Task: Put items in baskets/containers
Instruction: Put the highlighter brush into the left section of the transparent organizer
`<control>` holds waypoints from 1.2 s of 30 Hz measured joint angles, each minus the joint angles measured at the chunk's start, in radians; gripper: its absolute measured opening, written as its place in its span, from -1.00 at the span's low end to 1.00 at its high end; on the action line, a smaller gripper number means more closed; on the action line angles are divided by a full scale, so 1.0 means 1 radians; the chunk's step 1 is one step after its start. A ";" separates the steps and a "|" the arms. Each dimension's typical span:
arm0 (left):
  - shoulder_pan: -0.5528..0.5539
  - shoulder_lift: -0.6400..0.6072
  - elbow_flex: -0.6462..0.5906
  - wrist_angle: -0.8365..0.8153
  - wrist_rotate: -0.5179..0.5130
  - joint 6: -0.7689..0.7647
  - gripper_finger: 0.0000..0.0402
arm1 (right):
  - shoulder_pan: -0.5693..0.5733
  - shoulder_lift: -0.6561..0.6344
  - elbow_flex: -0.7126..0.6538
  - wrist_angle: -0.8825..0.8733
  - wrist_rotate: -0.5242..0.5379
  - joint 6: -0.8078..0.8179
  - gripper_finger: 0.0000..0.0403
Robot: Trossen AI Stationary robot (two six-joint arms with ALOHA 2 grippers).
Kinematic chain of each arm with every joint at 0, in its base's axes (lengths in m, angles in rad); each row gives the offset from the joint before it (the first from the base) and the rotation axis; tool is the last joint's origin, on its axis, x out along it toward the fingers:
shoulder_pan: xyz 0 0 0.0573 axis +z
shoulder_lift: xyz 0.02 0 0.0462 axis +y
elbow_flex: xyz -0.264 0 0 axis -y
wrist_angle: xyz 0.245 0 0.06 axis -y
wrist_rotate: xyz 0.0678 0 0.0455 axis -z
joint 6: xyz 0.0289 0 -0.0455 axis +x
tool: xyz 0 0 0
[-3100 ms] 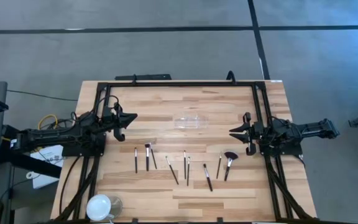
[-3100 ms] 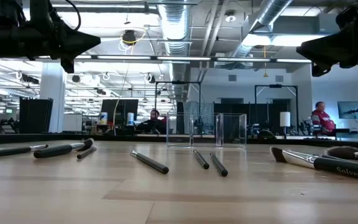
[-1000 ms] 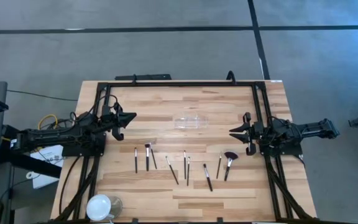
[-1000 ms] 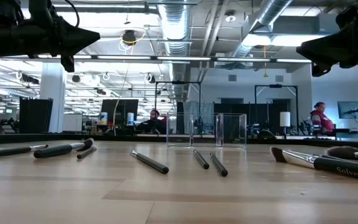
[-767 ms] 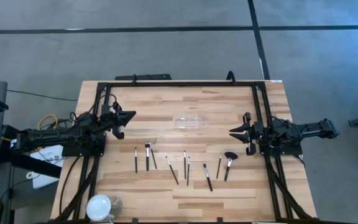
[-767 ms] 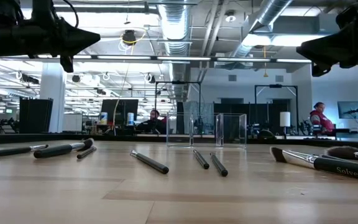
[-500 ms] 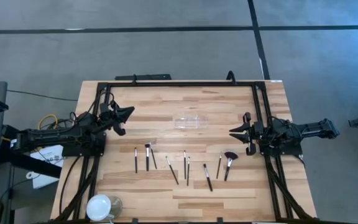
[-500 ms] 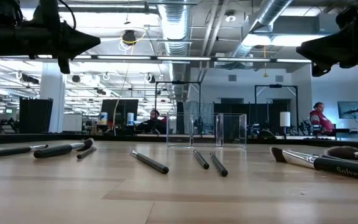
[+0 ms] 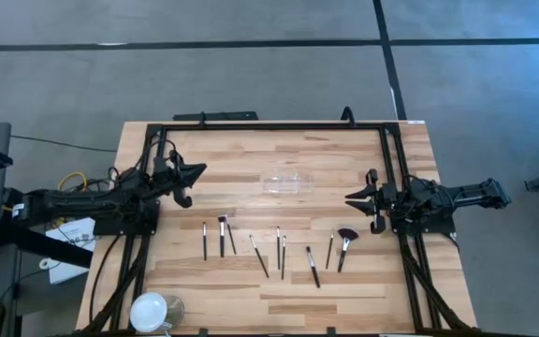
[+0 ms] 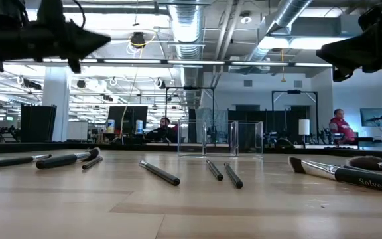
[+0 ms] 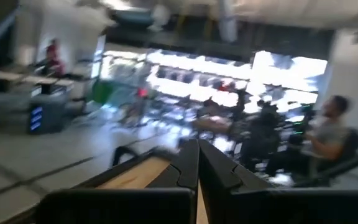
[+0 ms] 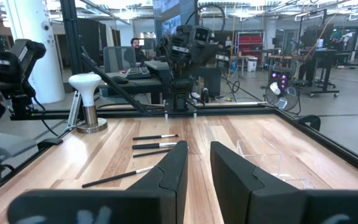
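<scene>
Lying loose beside the tray point(image 9: 286, 183), brushes point(image 9: 269, 249); claws apparently empty.

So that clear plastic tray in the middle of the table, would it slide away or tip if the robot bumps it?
The clear tray looks thin-walled and holds nothing, so it is probably very light and would likely skid across the smooth wooden table at a nudge. It stands fairly tall for its depth, so tipping seems possible as well as sliding. Its glossy walls may be slippery to grip.

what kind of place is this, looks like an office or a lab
Probably an open-plan robotics lab or workshop. Exposed ceiling ducts run overhead, another robot arm rig stands beyond the wooden table, and people sit at desks with monitors in the background.
</scene>
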 joint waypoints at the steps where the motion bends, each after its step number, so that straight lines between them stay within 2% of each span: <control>1: 0.000 0.015 0.006 0.039 0.038 0.007 -0.96 | 0.000 0.000 0.000 0.000 0.000 0.000 -0.70; 5: 0.000 0.071 0.079 0.096 0.137 0.072 -0.90 | 0.000 0.000 0.000 0.000 0.000 0.000 -0.70; 10: 0.000 0.168 0.160 0.091 0.140 0.156 -0.80 | 0.000 0.000 0.000 0.000 0.000 0.000 -0.70; 16: 0.000 0.288 0.194 0.091 0.136 0.159 -0.61 | 0.000 0.000 0.000 0.000 0.000 0.000 -0.70; 22: 0.000 0.380 0.195 0.090 0.034 0.158 -0.42 | 0.000 0.000 0.000 -0.001 0.000 0.000 -0.70; 27: 0.000 0.424 0.195 0.090 -0.056 0.158 -0.35 | 0.000 0.000 0.000 -0.001 0.000 0.000 -0.70; 36: 0.000 0.441 0.195 0.090 -0.066 0.157 -0.37 | 0.000 0.000 0.000 -0.001 0.000 0.000 -0.70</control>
